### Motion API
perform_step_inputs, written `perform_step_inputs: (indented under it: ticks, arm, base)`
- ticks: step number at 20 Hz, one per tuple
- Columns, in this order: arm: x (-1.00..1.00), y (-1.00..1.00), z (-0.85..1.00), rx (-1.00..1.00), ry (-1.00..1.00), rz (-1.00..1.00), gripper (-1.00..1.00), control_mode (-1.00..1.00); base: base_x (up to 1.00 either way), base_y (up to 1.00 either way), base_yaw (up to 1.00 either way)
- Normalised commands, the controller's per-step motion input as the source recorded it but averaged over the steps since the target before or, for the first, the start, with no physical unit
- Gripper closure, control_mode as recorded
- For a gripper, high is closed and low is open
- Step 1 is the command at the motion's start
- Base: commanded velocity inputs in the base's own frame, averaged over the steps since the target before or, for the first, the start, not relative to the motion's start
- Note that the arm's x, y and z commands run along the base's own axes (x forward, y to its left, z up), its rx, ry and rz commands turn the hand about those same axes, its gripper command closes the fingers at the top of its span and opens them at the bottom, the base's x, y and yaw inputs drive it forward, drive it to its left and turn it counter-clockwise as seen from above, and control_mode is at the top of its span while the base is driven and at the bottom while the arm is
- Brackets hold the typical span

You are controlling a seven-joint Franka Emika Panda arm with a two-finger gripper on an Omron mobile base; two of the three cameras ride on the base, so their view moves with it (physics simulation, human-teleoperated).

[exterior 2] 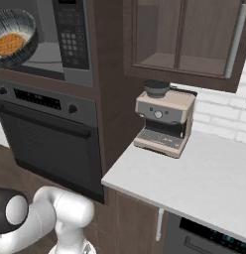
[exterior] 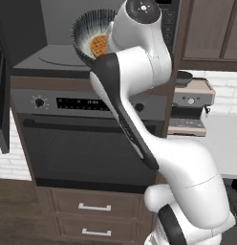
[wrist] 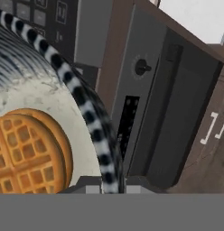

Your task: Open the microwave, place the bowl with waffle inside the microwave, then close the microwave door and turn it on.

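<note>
The bowl (exterior: 89, 33) is held up in the air, just in front of the open cavity of the microwave (exterior: 53, 55), and it is tilted so that its inside is seen from the base cameras. Its outer wall is dark with fine pale stripes, and in the hand view the rim (wrist: 84, 101) is marked with black and white patches while the inner surface is pale and speckled. The waffle (exterior: 98, 45) lies inside the bowl, against the lower wall; it is round, orange-brown, and a grid of small squares is pressed into it. In the hand view a second edge is seen behind the waffle (wrist: 28, 155), so it cannot be told if one piece or two are there.

The tool (wrist: 109, 182) is closed narrowly on the rim of the bowl, with one finger on each side of the wall.

The microwave door (exterior: 2, 81) is swung open to the left. The keypad panel (exterior 2: 70, 34) is seen at the right of the grey cavity. Under the microwave a black oven (exterior: 87, 143) with knobs is built in. On the tabletop (exterior 2: 194, 183) at the right an espresso machine (exterior 2: 163, 121) is standing.
</note>
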Motion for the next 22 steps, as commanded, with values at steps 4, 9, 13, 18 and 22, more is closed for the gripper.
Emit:
perform_step_inputs:
  ticks: [4,9,13,18,22]
  arm:
    - [0.57,0.04,-0.16,0.00,-0.03,-0.16,1.00,-1.00]
    - [0.54,-0.01,-0.23,0.00,0.00,-0.13,1.00,-1.00]
    - [0.54,0.01,-0.04,0.00,0.00,-0.06,1.00,-1.00]
    - [0.68,0.14,0.00,0.00,0.01,0.00,1.00,-1.00]
    - [0.75,0.15,0.00,0.00,0.07,0.00,1.00,-1.00]
  base:
    - [0.00,0.00,0.00]
    - [0.00,0.00,0.00]
    - [0.00,0.00,0.00]
    - [0.00,0.00,0.00]
    - [0.00,0.00,0.00]
